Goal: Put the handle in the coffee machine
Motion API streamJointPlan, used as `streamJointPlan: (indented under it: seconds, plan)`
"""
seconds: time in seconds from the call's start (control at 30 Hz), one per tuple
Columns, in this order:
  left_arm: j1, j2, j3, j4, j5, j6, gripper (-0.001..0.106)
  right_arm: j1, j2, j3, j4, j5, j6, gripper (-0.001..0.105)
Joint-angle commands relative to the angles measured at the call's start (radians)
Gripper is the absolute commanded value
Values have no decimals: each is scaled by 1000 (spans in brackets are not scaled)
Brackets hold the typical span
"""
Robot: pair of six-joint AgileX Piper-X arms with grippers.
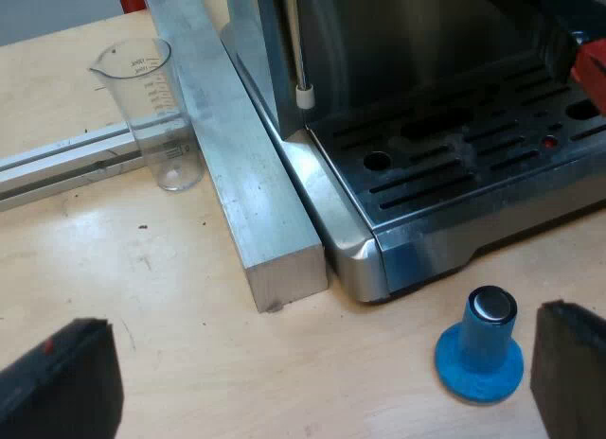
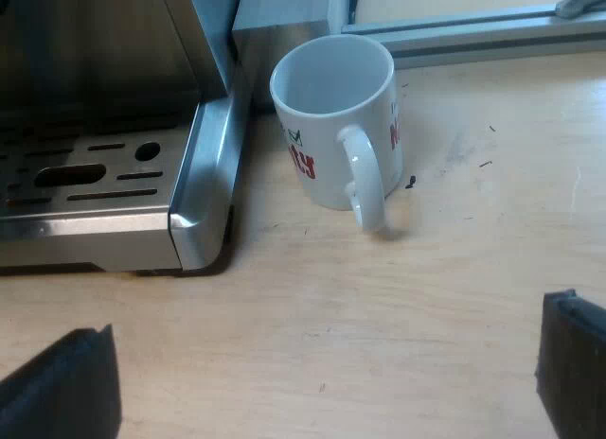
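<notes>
My left gripper (image 1: 317, 387) hangs over the table (image 1: 142, 297), fingers spread wide and holding nothing. Beyond it the measuring glass (image 1: 156, 108) stands upright just beside a metal bar (image 1: 237, 174) that lies against the espresso machine (image 1: 426, 42). The blue tamper (image 1: 480, 349) stands on the table just before the drip tray (image 1: 473, 155). The red end of the handle (image 1: 592, 72) shows above that tray. My right gripper (image 2: 317, 377), fingers also apart and empty, faces the white mug (image 2: 331, 117), which stands just beside the machine.

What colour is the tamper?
The tamper is blue, with a metal top; best in the left wrist view.
</notes>
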Motion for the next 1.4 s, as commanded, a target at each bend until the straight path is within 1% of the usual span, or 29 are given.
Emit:
streamJointPlan:
  seconds: [0.03, 0.17, 0.3, 0.63, 0.73, 1.4]
  plan:
    - [3, -135, -3, -14, 5, -8, 88, -2, -38, -6, -12, 0, -6, 90]
    - [3, -135, -3, -14, 5, -8, 88, -2, -38, -6, -12, 0, -6, 90]
    - [3, -135, -3, -14, 5, -8, 88, -2, -38, 0, -27, 0, -21, 90]
    - [3, -135, -3, -14, 5, -8, 88, -2, -38, 7, -43, 0, -20, 90]
    - [3, -135, -3, -14, 5, -8, 88, -2, -38, 7, -43, 0, -9, 90]
    - [3, -135, -3, -14, 5, -8, 88, -2, -38, 7, -43, 0, -9, 90]
